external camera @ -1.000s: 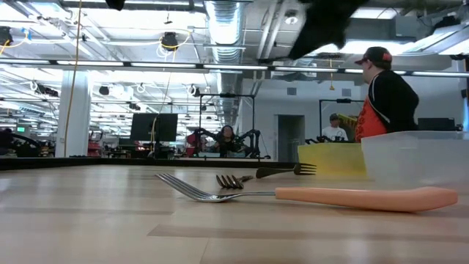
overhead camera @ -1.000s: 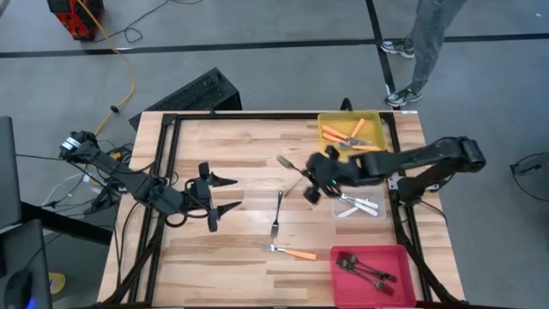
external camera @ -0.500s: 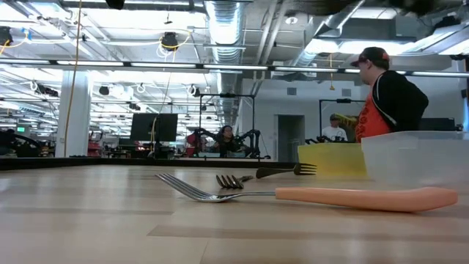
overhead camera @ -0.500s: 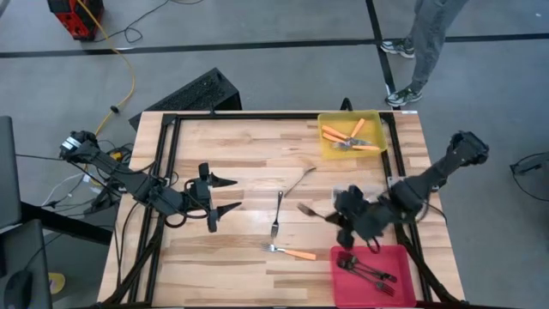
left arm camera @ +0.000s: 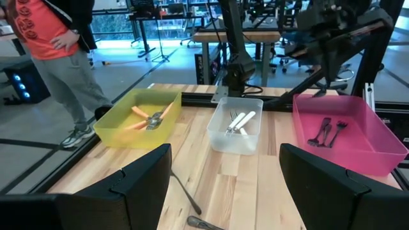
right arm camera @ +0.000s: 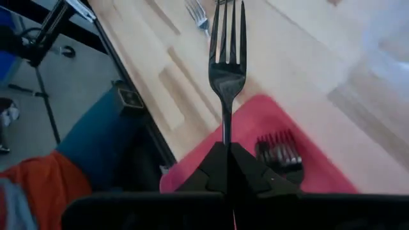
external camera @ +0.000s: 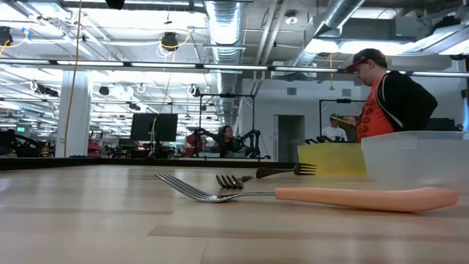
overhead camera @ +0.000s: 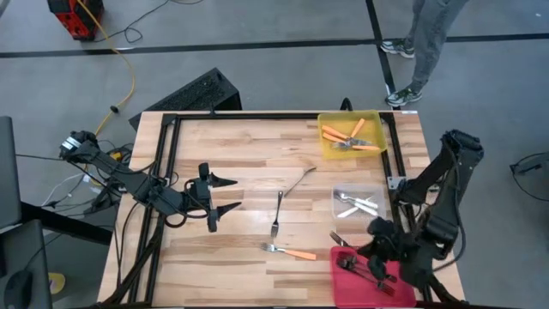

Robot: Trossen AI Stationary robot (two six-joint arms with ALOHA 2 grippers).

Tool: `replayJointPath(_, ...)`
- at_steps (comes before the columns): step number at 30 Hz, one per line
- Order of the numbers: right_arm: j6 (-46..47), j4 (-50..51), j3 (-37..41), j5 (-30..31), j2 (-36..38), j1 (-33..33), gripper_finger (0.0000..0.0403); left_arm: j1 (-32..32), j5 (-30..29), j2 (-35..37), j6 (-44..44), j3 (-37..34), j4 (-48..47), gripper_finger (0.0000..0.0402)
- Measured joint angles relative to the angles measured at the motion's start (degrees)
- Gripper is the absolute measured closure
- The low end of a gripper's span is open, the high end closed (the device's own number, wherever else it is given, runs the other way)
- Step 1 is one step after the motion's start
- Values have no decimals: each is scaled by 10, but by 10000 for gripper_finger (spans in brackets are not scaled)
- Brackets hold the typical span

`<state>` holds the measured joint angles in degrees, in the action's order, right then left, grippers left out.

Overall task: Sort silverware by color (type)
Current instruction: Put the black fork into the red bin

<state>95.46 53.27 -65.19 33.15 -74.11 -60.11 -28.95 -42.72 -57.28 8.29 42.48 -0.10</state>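
Observation:
My right gripper (overhead camera: 364, 255) is over the red bin (overhead camera: 403, 254), shut on a dark fork (overhead camera: 338, 238); the right wrist view shows the fork's tines (right arm camera: 227, 38) sticking out past the fingers. Dark forks (overhead camera: 369, 273) lie in the red bin. Still on the table are an orange-handled fork (overhead camera: 290, 251), a dark fork (overhead camera: 276, 215) and another slim fork (overhead camera: 300, 180). My left gripper (overhead camera: 230, 194) is open over the table's left half, away from all forks. My right gripper pinches the dark fork's handle (right arm camera: 226, 131) between its two fingers. The fork lies along the fingers and points forward, tines toward the table's far left. It is lifted clear, above the red bin's far-left corner (right arm camera: 255, 105).
The yellow bin (overhead camera: 329, 148) with orange-handled forks is at the far right, and the clear bin (overhead camera: 336, 197) with pale forks is between it and the red one. A person (overhead camera: 425, 43) stands beyond the far edge. In the low view, the orange-handled fork (external camera: 366, 196) lies close.
My right gripper has carried the dark fork from the table's middle, beside the clear bin, toward the near right corner and now holds it over the red bin. It has stayed shut on the fork. The forks on the table have not moved.

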Motion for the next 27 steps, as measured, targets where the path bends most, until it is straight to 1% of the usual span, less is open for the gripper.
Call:
replayJointPath(4,87,2,0,-6,-21,-50,382,0,0,0,0,0,0,127)
replayJointPath(8,174,11,0,-35,-47,-91,382,0,0,0,0,0,0,127)
replayJointPath(11,224,12,0,-59,-76,-114,382,0,0,0,1,0,0,127)
replayJointPath(13,249,9,0,-61,-95,-127,382,0,0,0,1,0,0,127)
replayJointPath(16,258,-5,0,-63,-121,-140,373,0,-5,0,0,0,0,127)
replayJointPath(19,259,-22,0,-62,-145,-149,372,0,-25,0,-1,0,1,127)
replayJointPath(23,259,-36,0,-63,-172,-149,381,0,-41,0,-2,0,0,127)
replayJointPath(27,247,-34,0,-62,-190,-142,373,0,-42,0,-3,0,1,127)
